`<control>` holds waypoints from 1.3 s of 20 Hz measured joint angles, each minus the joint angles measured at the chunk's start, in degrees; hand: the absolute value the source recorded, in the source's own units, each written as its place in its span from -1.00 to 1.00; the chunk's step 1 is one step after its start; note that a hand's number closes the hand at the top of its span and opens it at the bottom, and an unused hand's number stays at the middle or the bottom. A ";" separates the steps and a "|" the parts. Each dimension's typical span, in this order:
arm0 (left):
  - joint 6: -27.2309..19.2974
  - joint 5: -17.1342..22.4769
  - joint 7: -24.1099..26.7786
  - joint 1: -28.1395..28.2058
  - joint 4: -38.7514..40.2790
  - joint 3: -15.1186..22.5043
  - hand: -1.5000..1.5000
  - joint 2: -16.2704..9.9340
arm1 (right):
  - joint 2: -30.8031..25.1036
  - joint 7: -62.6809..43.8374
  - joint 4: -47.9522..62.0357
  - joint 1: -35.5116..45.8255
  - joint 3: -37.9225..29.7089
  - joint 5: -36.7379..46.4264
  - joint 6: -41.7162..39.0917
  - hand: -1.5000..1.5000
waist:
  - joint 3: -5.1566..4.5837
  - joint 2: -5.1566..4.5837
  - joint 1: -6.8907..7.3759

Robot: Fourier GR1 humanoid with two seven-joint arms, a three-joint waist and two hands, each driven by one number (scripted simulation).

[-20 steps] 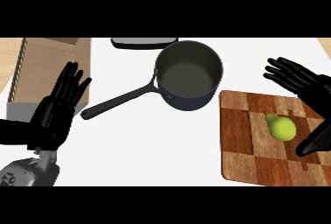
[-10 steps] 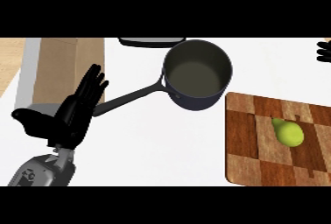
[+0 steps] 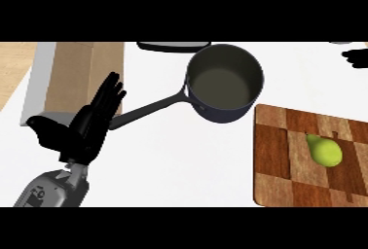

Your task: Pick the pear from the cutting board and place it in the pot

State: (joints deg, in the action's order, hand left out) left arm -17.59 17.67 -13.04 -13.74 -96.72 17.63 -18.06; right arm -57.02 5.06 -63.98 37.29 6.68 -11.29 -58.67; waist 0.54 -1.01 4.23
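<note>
White countertop (image 3: 179, 160) carries a dark metal pot (image 3: 224, 82) at upper centre and a green pear (image 3: 325, 151) on the wooden cutting board (image 3: 277, 160), lower right. My left hand (image 3: 82, 129) stands wide open at left. My right hand (image 3: 357, 56) barely shows at the upper right edge; I cannot tell its state.

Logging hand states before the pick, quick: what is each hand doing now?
Left hand: open, holding nothing.
Right hand: only a sliver at the edge; cannot be told.

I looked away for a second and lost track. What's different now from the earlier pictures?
The right hand has pulled away from the green pear toward the upper right edge; only a sliver shows. Nothing was grasped. The open left hand shows further right and lower. The pear lies on the wooden cutting board, beside the dark long-handled pot, as before.
</note>
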 measured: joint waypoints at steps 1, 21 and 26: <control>-0.16 0.07 -0.45 -0.37 0.26 -0.33 0.00 0.05 | 0.23 0.06 0.46 0.67 1.01 1.00 -0.15 -1.00 | -0.02 0.03 -0.16; 0.27 -0.86 -0.97 2.21 -0.53 -2.20 0.00 0.41 | 2.59 11.67 6.65 3.25 18.67 21.66 6.37 -1.00 | -0.03 0.64 -2.11; 1.00 -0.88 -0.79 2.70 -0.54 -2.74 0.00 0.67 | 4.70 13.18 9.34 4.88 19.90 22.09 8.32 -1.00 | -0.08 0.80 -2.42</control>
State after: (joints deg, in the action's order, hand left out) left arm -16.60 16.79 -13.83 -11.04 -97.26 14.90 -17.39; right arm -52.32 18.24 -54.64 42.17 26.58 10.80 -50.35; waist 0.47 -0.21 1.82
